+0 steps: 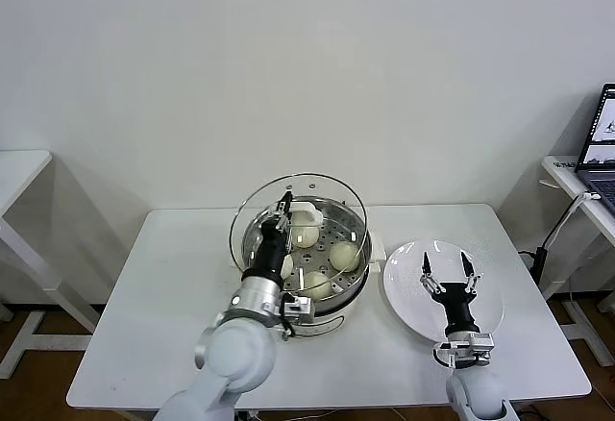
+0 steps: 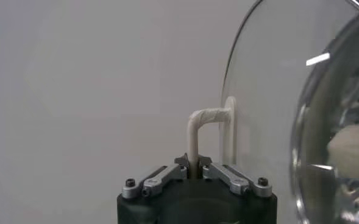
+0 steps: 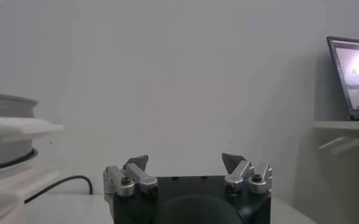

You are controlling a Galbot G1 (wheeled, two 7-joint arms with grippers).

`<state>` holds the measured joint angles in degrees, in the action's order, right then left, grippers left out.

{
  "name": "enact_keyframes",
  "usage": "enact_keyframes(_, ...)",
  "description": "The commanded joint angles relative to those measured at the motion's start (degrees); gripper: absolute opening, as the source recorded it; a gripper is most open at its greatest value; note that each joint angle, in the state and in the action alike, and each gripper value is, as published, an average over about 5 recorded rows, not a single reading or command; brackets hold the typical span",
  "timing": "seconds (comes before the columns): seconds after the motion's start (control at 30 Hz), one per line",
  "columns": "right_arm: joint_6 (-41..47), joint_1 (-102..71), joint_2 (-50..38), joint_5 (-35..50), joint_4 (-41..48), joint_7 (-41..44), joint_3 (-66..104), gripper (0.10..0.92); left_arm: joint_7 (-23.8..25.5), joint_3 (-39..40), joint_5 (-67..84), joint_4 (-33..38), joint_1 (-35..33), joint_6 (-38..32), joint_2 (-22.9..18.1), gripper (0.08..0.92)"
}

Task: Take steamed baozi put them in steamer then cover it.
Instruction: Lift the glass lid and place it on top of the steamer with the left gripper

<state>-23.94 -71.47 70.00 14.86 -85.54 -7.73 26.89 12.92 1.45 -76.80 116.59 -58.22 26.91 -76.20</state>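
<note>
On a white desk (image 1: 144,325), the left gripper (image 1: 284,204) had its fingers clenched on the cream handle (image 2: 199,131) of the glass cover (image 1: 252,211), holding it tilted above the steamer (image 1: 352,286). Four baozi (image 1: 344,256) lay inside, below those fingers. The right gripper (image 1: 445,267) hovered over the empty white plate (image 1: 404,296), fingers spread.

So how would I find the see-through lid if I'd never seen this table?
Look at the white table, then the shiny steamer in its middle with buns inside. The lid is tilted up over it, held by its cream handle in the shut left gripper. Unlike the flat white plate beside the steamer, it is clear glass with a metal rim.
</note>
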Motion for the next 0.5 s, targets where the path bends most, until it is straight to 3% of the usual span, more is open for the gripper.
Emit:
enact_keyframes(0.03,0.01,0.13,0.28,-0.46,0.6,0.0,0.05,0.823,3.29,4.38,-4.3,-6.14,3.34,4.06,-2.43,0.189)
enact_keyframes(0.5,-0.16,0.45,0.92,-1.14,1.38,0.07,-0.05,0.823,3.37,4.38,-5.75,-9.24,3.35,6.36,-4.37,0.189)
